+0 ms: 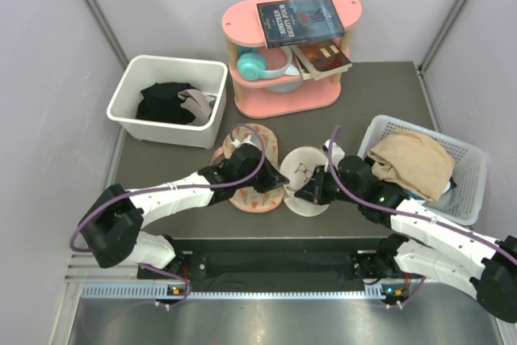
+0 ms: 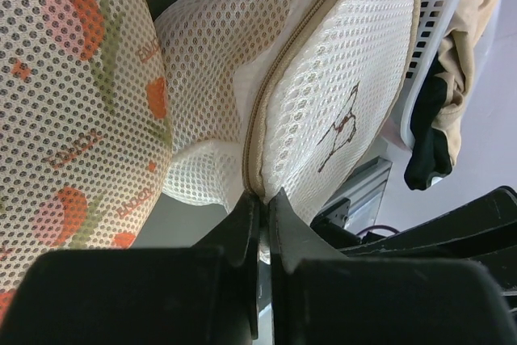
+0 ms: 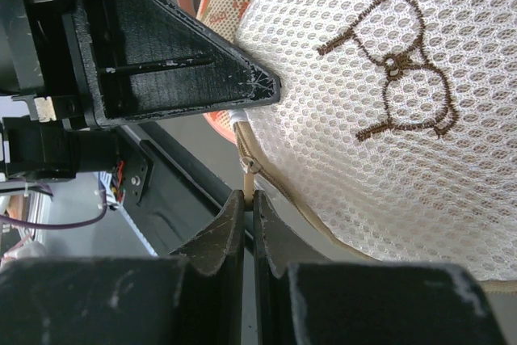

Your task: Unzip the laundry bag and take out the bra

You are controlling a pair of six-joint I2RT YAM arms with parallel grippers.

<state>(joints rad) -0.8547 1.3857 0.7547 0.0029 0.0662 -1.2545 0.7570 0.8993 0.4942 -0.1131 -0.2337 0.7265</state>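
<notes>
The unzipping step is in hand: the laundry bag (image 1: 307,189) lies mid-counter, with the left end effector (image 2: 260,204) pinched shut on its zip seam and the right end effector (image 3: 249,199) pinched shut on the rim nearby, though I cannot tell whether it has the pull. Next, I judge, one side must anchor while the other draws along the rim; the bra is not in view. The dark grey counter (image 1: 380,94), between pale walls (image 1: 48,78), also carries a floral pouch (image 1: 252,198), a white bin (image 1: 174,62), a white basket (image 1: 472,191) and a pink shelf (image 1: 242,18).

From the laundry bag (image 1: 305,187), the floral pouch (image 1: 255,199) lies at nine o'clock, the shelf (image 1: 241,18) at twelve, the basket (image 1: 472,190) at three.
</notes>
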